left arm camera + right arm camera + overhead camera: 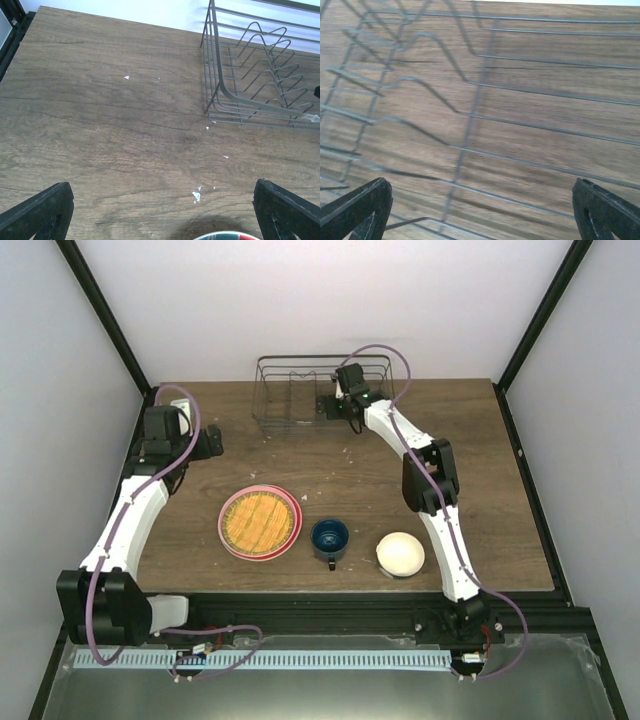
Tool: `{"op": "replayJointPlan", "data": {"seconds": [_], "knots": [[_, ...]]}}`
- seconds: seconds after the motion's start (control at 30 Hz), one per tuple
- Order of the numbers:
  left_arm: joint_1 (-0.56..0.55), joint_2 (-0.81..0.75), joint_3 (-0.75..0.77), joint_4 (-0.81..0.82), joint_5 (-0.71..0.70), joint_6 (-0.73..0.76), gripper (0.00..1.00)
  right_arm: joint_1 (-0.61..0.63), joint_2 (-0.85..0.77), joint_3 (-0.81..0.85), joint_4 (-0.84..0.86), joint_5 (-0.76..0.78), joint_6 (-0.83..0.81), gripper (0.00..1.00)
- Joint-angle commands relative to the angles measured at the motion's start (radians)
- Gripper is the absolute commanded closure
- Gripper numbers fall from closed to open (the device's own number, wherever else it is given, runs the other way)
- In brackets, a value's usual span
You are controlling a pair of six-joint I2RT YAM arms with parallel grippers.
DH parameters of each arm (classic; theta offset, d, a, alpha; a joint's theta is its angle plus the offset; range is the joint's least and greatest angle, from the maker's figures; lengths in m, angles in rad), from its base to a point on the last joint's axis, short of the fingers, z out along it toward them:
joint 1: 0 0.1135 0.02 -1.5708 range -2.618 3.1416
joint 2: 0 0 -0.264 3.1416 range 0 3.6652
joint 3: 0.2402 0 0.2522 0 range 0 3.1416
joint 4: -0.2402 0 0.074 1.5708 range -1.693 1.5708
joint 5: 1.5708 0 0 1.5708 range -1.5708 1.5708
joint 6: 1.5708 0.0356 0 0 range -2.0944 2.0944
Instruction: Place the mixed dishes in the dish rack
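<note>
While the wood-grain bench [480, 500] fills most of the overhead shot, the dish rack [285, 390] sits at its far edge. It's a dark thin-wire basket with zigzag dividers inside. All the dishes are on the bench near the front edge, well apart from the rack. The pink round plate [228, 530] is on the left with the orange-yellow woven-pattern plate [260, 521] stacked on it. The cream bowl [400, 554] is on the right, and the dark blue mug [330, 538] stands between, handle facing front. The right gripper [480, 200] hangs over the rack's right end with its fingers spread wide. The left gripper [160, 210] is also wide apart, over bare bench left of the rack.
</note>
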Motion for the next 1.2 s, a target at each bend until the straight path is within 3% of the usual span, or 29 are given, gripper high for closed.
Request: {"op": "replayJointPlan", "data": {"seconds": [0.0, 0.53, 0.87, 1.17], "knots": [[-0.004, 0.022, 0.009, 0.02, 0.014, 0.007, 0.0, -0.054, 0.017, 0.017, -0.077, 0.058, 0.031, 0.0], [-0.005, 0.054, 0.021, 0.024, 0.019, 0.003, 0.0, -0.114, 0.04, 0.017, -0.092, 0.102, -0.039, 0.0], [-0.005, 0.068, 0.025, 0.029, 0.031, 0.002, 0.0, -0.114, 0.034, 0.028, -0.258, 0.088, -0.025, 0.0], [-0.005, 0.077, 0.027, 0.035, 0.047, -0.002, 0.0, -0.113, -0.013, -0.037, -0.279, 0.074, -0.074, 0.0]]}}
